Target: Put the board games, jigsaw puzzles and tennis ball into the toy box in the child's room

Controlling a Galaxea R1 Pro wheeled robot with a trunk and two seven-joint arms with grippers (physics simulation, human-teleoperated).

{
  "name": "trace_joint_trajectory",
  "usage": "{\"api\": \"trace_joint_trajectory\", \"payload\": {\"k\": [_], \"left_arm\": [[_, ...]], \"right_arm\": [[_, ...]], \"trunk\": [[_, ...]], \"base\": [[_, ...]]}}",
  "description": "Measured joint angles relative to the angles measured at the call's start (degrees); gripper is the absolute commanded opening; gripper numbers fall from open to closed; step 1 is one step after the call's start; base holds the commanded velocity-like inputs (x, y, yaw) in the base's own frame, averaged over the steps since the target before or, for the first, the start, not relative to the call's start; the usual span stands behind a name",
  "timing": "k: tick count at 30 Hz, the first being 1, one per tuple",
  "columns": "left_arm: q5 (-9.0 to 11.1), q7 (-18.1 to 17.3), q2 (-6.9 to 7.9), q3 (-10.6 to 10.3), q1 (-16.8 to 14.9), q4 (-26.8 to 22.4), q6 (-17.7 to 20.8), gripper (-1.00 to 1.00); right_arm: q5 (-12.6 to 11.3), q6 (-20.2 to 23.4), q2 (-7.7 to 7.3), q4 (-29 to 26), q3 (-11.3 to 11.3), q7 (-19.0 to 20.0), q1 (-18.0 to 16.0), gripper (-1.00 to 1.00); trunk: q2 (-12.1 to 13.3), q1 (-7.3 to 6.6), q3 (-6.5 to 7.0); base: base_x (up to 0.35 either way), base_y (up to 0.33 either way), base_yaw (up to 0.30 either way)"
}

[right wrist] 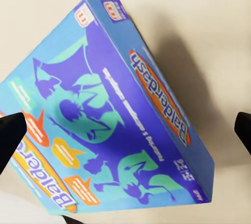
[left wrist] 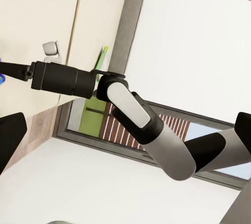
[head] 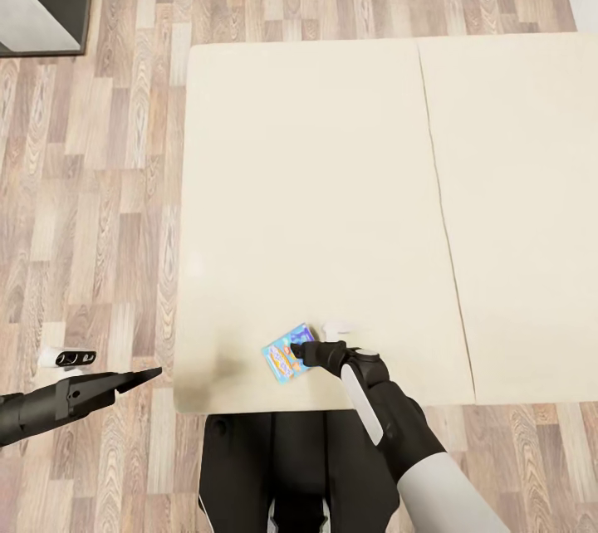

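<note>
The cream bed spans most of the head view, its seam running from the far edge down toward the near right; its near edge lies just ahead of the robot's dark base, and its left edge borders a wide strip of bare wood floor reaching back to the white wall; a dark piece of furniture sits at the far left corner, well apart from the bed. The blue board game lies flat on the mattress close to the near edge, with open mattress on all its other sides; a small pale object lies just beside it, too faint to identify. The right gripper reaches over the near edge and sits at the box; in the right wrist view the blue box fills the space between the two dark fingertips, which stand wide on either side of it and appear clear of its sides, so the jaws are spread and not clamped. The left gripper hangs over the floor off the bed's near left corner, well apart from the box; its fingers are spread wide apart.
</note>
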Motion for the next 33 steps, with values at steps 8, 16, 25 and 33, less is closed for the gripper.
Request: {"api": "trace_joint_trajectory", "payload": {"k": [8, 16, 25, 33], "left_arm": [[-0.01, 0.0, 0.0, 0.01, 0.01, 0.01, 0.0, 1.0], [-0.01, 0.0, -0.07, 0.01, 0.01, 0.05, 0.0, 1.0], [-0.02, 0.0, -0.07, 0.0, 0.01, 0.01, 0.0, 1.0], [-0.01, 0.0, -0.06, 0.0, 0.0, 0.01, 0.0, 1.0]], "right_arm": [[0.38, -0.06, 0.0, -0.05, 0.03, -0.04, 0.0, 1.0], [0.25, 0.05, 0.0, -0.18, 0.09, -0.05, 0.02, 1.0], [-0.15, 0.17, 0.0, -0.16, 0.04, 0.1, 0.02, 1.0], [-0.11, 0.08, 0.0, -0.1, 0.02, 0.1, 0.01, 1.0]], "trunk": [[-0.02, -0.01, -0.17], [-0.01, -0.01, -0.19], [0.0, 0.0, -0.19], [-0.01, -0.01, -0.19]], "base": [[0.0, 0.0, 0.0], [0.0, 0.0, 0.0], [0.0, 0.0, 0.0], [0.0, 0.0, 0.0]]}}
